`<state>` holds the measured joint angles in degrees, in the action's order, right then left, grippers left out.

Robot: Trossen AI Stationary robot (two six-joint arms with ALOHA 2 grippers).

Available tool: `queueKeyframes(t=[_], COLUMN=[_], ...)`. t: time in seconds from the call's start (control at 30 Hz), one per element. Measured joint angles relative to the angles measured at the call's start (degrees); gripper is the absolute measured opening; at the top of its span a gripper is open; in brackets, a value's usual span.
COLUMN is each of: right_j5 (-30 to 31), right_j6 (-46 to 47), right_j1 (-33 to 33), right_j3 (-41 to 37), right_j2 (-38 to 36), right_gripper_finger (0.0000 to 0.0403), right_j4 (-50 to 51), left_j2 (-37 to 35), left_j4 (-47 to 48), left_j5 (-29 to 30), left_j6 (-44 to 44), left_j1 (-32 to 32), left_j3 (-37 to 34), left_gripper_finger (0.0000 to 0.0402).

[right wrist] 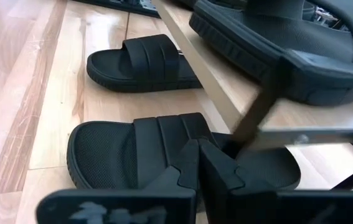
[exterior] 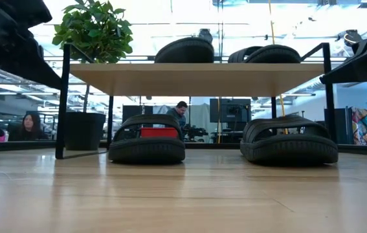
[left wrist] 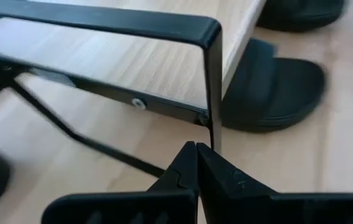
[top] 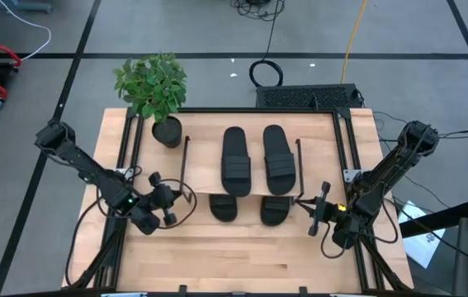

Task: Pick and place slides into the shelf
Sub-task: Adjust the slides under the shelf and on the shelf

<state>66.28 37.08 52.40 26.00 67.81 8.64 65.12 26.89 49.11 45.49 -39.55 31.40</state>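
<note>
The shelf (top: pixel 205 161) stands at the table's middle, a light board on a thin black frame. Two black slides (top: pixel 236 157) (top: pixel 277 155) lie side by side on its top board. Two more slides (exterior: pixel 147 139) (exterior: pixel 290 139) rest sole-down on the table under the board, and their ends (top: pixel 224 207) (top: pixel 275 210) stick out past its near edge. My left gripper (left wrist: pixel 196 149) is shut and hovers by the shelf's near left frame corner (left wrist: pixel 212 93). My right gripper (right wrist: pixel 198 149) is shut, just right of the lower right slide (right wrist: pixel 164 149). Both are at the shelf's frame legs.
A potted plant (top: pixel 155 91) stands at the shelf's far left corner. A black frame (top: pixel 345 140) runs along the table's right side and far edge. Bare wooden tabletop (top: pixel 234 256) lies near the front edge. People sit in the room behind (exterior: pixel 28 126).
</note>
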Motion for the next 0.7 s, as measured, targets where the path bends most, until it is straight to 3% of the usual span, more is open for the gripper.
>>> queueKeyframes(t=[0.2,0.7], right_j5=[0.00,-0.56], right_j6=[0.02,0.23], right_j1=[0.00,0.02], right_j3=[0.00,0.00], right_j2=[0.00,0.00], right_gripper_finger=[0.0000,0.0000], right_j4=[-0.14,-0.28], left_j2=[0.00,0.00], left_j4=[-3.07,-0.94], left_j5=[-4.39,-4.12], left_j6=[-4.39,-1.41], left_j1=[-0.04,-0.11], left_j3=[0.00,0.00], left_gripper_finger=[0.0000,0.0001])
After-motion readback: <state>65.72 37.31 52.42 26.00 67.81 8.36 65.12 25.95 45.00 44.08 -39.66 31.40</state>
